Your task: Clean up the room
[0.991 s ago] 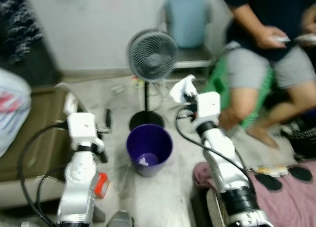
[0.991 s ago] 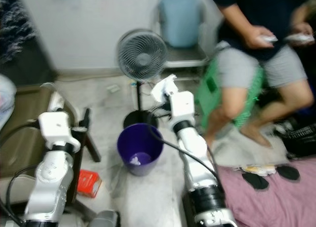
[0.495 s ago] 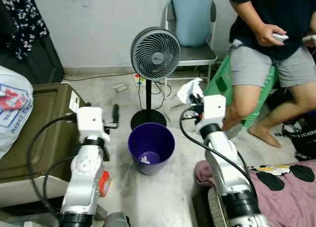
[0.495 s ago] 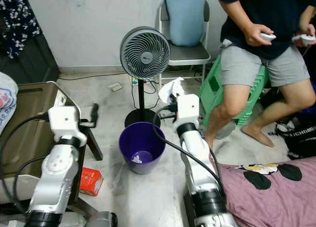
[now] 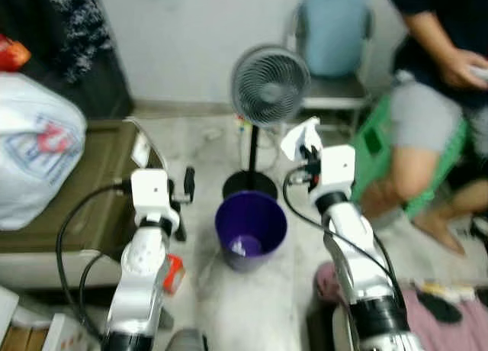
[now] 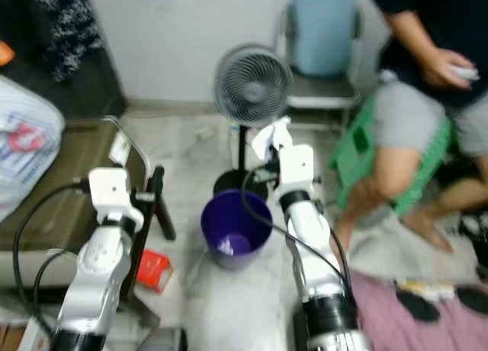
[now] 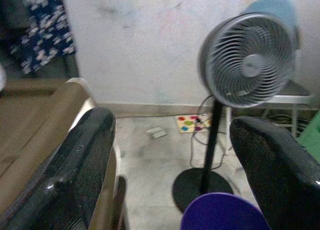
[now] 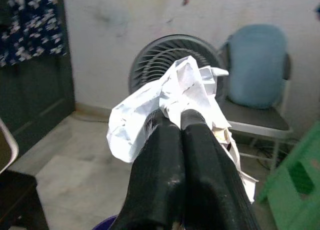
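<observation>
Now the right gripper [image 8: 181, 121] pinches soft, light crumpled paper [image 8: 170, 97] between tight fingertips, while the left gripper [image 7: 170, 155] gapes wide.

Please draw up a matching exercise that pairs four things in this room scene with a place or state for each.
Column A
1. crumpled white paper
2. purple bin
3. left gripper
4. standing fan

Column B
a. open, with nothing between its fingers
b. pinched in the right gripper
c. on the floor between the two arms, with a white scrap inside
d. upright behind the bin, in front of a chair

Pairs: 1-b, 2-c, 3-a, 4-d
</observation>
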Controlling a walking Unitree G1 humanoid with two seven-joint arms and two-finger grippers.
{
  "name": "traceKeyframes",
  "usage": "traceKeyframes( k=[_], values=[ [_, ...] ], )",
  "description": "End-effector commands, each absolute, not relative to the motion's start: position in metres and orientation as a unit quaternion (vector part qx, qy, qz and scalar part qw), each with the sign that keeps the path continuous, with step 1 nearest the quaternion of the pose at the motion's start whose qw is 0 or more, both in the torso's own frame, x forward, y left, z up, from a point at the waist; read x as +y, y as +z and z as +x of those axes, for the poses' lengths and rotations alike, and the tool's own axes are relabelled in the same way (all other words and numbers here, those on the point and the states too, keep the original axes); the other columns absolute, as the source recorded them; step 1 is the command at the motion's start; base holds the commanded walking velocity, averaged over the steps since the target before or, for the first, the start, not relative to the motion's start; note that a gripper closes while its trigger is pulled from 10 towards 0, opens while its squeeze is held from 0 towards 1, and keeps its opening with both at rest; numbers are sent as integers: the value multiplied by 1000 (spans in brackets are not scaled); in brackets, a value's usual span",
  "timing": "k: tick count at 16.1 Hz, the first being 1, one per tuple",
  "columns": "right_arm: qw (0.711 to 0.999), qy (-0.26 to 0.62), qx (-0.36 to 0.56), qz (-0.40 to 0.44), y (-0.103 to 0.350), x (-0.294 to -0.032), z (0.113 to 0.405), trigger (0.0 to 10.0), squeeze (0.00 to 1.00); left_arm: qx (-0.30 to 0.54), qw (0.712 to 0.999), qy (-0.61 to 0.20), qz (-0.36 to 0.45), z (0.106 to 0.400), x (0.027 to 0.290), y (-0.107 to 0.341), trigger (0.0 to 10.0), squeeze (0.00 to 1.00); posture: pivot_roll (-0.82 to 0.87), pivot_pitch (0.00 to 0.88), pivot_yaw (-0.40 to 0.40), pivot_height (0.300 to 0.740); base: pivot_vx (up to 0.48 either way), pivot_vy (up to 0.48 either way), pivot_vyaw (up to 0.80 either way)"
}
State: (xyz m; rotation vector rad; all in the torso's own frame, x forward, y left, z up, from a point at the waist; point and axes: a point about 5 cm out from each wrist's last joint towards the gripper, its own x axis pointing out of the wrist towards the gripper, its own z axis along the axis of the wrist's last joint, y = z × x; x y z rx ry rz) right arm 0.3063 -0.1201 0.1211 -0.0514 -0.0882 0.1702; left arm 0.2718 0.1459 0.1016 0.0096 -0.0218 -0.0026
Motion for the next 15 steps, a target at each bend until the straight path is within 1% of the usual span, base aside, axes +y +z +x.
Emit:
traceKeyframes(
  k=[1,2,7,11,12,15],
  values=[
    [994,98,-46,-21,124,-112,308,10000,0,-20,1000,13,10,271,153,106,10000,0,60,0,-60,740,0,0,800],
    [994,100,-46,-19,124,-110,309,10000,0,-20,1000,18,7,270,155,106,10000,0,61,0,-61,740,0,0,700],
    [995,89,-47,-13,124,-114,311,10000,0,-18,1000,12,4,271,153,106,10000,0,56,0,-62,740,0,0,0],
    [994,95,-45,-18,123,-111,310,10000,0,-19,1000,14,5,271,153,107,10000,0,62,0,-66,740,0,0,0],
    [993,100,-47,-32,123,-109,311,10000,0,-20,1000,15,6,271,153,107,10000,0,65,0,-67,740,0,0,469],
    [994,98,-46,-28,123,-109,313,10000,0,-21,1000,15,7,271,153,108,10000,0,66,0,-68,740,0,0,800]
  ],
)
